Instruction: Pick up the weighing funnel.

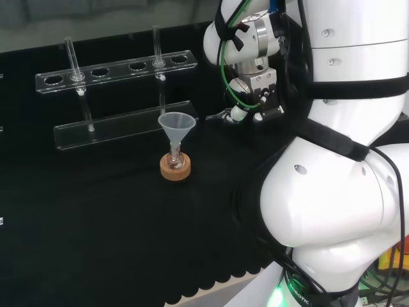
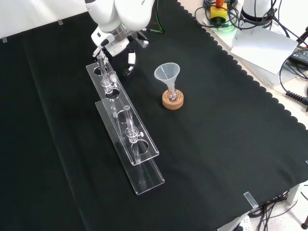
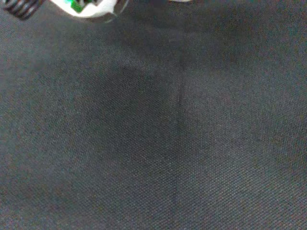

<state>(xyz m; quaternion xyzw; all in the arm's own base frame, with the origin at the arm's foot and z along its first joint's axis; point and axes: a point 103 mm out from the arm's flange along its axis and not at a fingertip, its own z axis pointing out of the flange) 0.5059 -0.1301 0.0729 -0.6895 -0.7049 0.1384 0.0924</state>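
My black and white hand hangs low over the black cloth that covers the bench. In the head view it sits just past the right end of the clear plastic test-tube rack, under my own white arm links. In the front view my hand points down at the cloth beside the rack's far end. It is open and holds nothing.

Two clear glass tubes stand upright in the rack, one near each end. The big clear cone-shaped funnel stands mouth up with its stem in a small clear flask on a round cork ring. It stands in front of the rack in the head view, apart from my hand. In the front view the funnel stands to the right of my hand and nearer the camera.

In the wrist view a blurred white part of my hand shows, with close bare cloth crossed by one faint straight crease.
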